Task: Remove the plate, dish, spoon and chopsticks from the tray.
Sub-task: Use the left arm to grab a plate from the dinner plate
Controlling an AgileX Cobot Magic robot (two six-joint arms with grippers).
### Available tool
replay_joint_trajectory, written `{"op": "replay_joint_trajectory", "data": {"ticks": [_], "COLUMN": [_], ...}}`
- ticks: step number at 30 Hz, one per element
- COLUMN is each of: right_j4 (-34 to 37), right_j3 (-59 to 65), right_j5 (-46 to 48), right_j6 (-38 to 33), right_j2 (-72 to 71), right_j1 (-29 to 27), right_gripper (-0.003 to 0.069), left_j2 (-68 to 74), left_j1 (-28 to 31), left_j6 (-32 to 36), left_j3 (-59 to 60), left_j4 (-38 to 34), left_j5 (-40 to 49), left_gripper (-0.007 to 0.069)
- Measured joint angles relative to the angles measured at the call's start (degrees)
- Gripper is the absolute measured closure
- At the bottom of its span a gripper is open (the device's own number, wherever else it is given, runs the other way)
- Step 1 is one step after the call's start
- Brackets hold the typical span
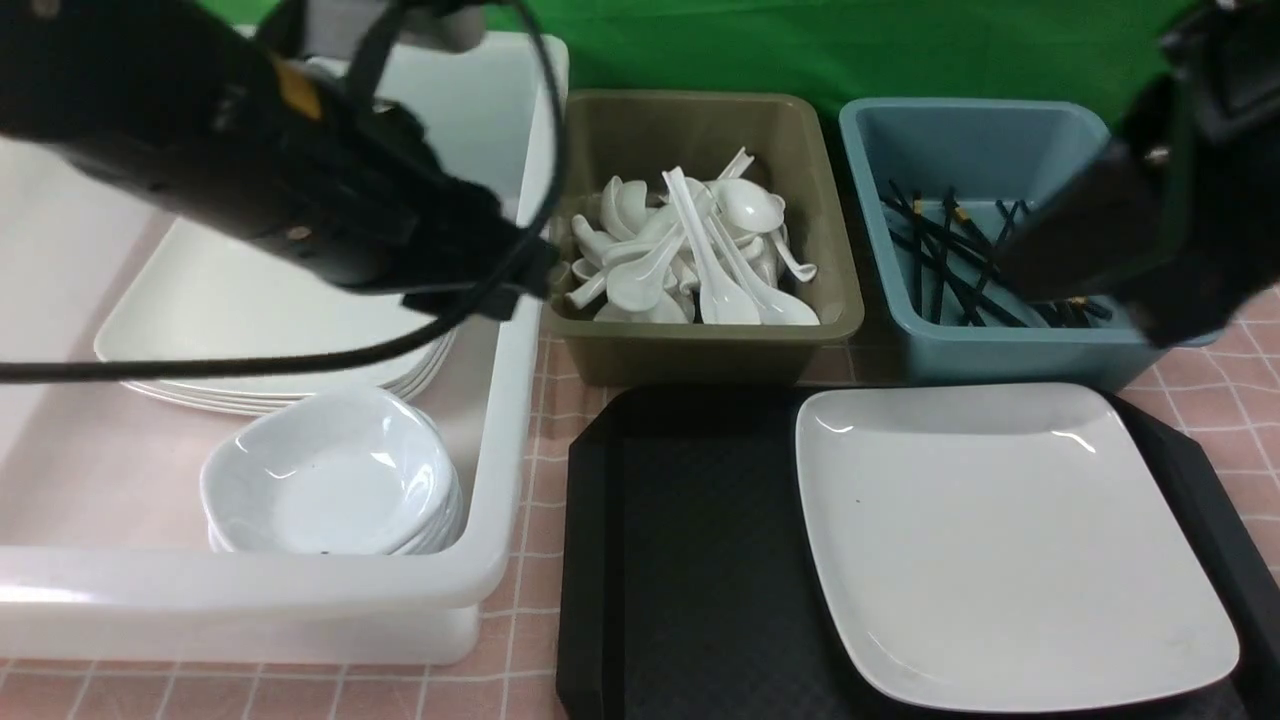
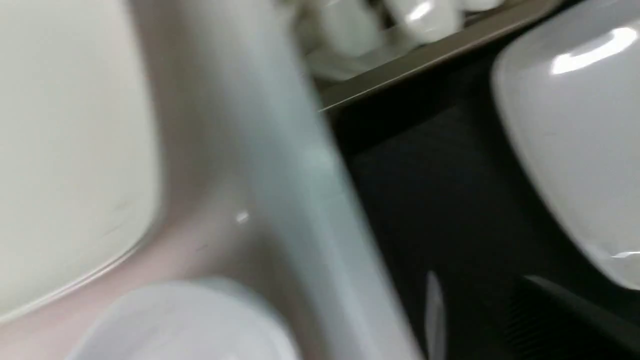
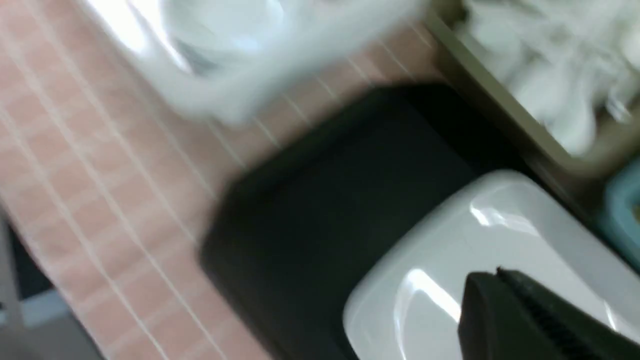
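Note:
The plate, a large white rounded square, lies on the right half of the black tray; nothing else lies on the tray. Spoons are piled in the olive tub, chopsticks lie in the blue tub, and small dishes are stacked in the white tub. My left arm reaches over the white tub. The left wrist view is blurred: the left gripper hangs above the white tub's right wall, its gap unreadable. My right gripper is shut and holds nothing, above the plate.
A white tub at the left holds a stack of large plates behind the dishes. The olive tub and blue tub stand just behind the tray. My right arm hangs over the blue tub. Pink checked cloth covers the table.

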Motion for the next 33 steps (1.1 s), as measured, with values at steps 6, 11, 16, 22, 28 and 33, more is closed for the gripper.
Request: {"op": "replay_joint_trajectory", "data": {"ticks": [6,11,16,22,28,33], "right_j4": [-1.1,-1.1,-1.1,-1.1,-1.1,-1.1], "right_j3": [7.3,15.2,18.6,19.2,19.2,19.2], "right_j5": [0.0,-0.6,-1.2,-1.7,-2.0,-2.0], "right_j6": [2.8,3.0,3.1,3.5,4.1,4.1], "right_j2": [-8.9,-18.4,-22.9,-24.3,-24.3,-24.3], "right_j1": [-8.3,-8.9,-8.9,-8.9,-8.9,-8.9], "right_gripper": [0.0629,0.0629,0.0629,0.0629,0.0628,0.0627], "left_j2": [13.3,25.8,34.9,43.8,48.0,50.2], "left_j1": [-8.0,-9.4,-9.4,-9.4,-9.4,-9.4], "left_j6": [4.3,1.4,-3.0,-3.6,-3.7,-3.7], "left_j3": [-11.1,-20.3,-25.5,-27.2,-27.2,-27.2], "left_j4": [-11.6,-11.7,-6.6,-3.5,-3.3,-2.7], "left_j5": [0.0,0.2,0.1,-5.5,-10.7,-13.7], "left_gripper": [0.0618,0.0534,0.0384,0.017,0.0139,0.0146]}}
